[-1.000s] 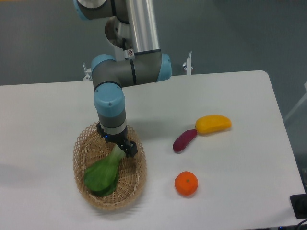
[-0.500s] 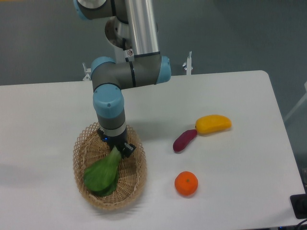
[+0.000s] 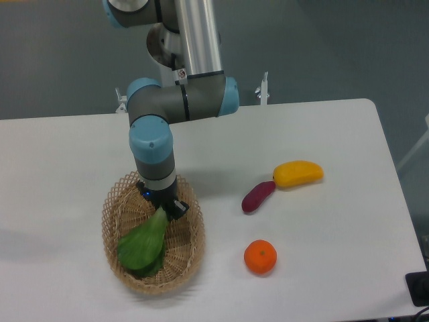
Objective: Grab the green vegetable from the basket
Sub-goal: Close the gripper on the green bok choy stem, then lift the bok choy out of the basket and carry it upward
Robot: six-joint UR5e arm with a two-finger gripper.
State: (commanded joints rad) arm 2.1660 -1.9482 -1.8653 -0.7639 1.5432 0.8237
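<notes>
The green vegetable (image 3: 143, 245), a bok choy with bright green leaves and a pale stalk end, lies in the oval tan wicker basket (image 3: 194, 258) at the front left of the table. Its stalk end points up and right into my gripper (image 3: 166, 209). The gripper reaches down into the basket's far half and is shut on the stalk end. The leaves still rest low over the basket floor. The fingertips are mostly hidden by the wrist and the stalk.
A purple sweet potato (image 3: 258, 196) and a yellow mango-like fruit (image 3: 297, 174) lie right of the basket, with an orange (image 3: 260, 257) in front of them. The white table's right edge (image 3: 402, 201) is beyond them.
The gripper has barely moved inside the basket. The leaves have moved little.
</notes>
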